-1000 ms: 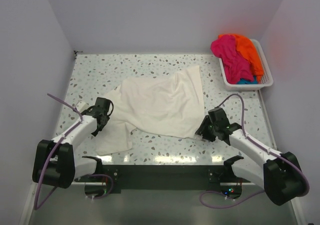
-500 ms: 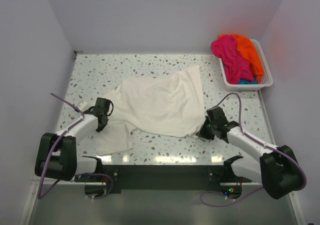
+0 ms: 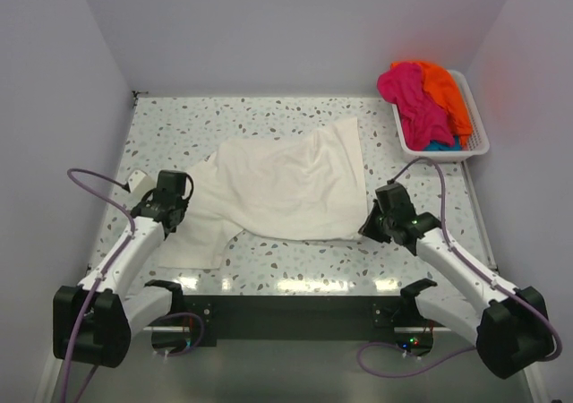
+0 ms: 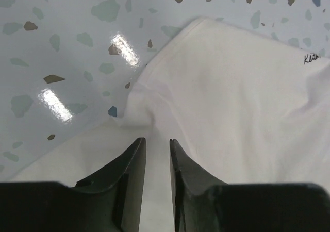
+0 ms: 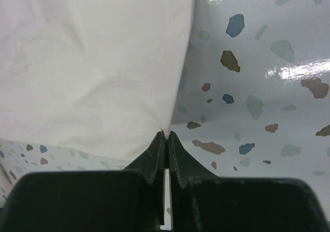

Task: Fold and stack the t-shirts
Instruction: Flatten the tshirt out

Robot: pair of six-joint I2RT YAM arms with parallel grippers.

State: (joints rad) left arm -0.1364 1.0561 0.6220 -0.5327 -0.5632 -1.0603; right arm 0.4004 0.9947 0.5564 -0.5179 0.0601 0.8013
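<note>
Left tool (image 4: pixel 154 143) and sleeve shifted toward frame left. Shirt (image 3: pixel 286 184), on bench (image 3: pixel 269 116): right tool (image 5: pixel 166 135) pinches hem for spreading; left tool narrow over sleeve, grip uncertain.

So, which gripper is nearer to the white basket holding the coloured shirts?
Right. The right gripper, pinching the near right corner of the cream t-shirt, is closer to the basket; the left gripper is far across, at the shirt's left side.

A white slatted basket (image 3: pixel 478 131) sits at the speckled table's (image 3: pixel 260 116) far right corner. Plain lavender walls (image 3: pixel 269 36) enclose the table.
</note>
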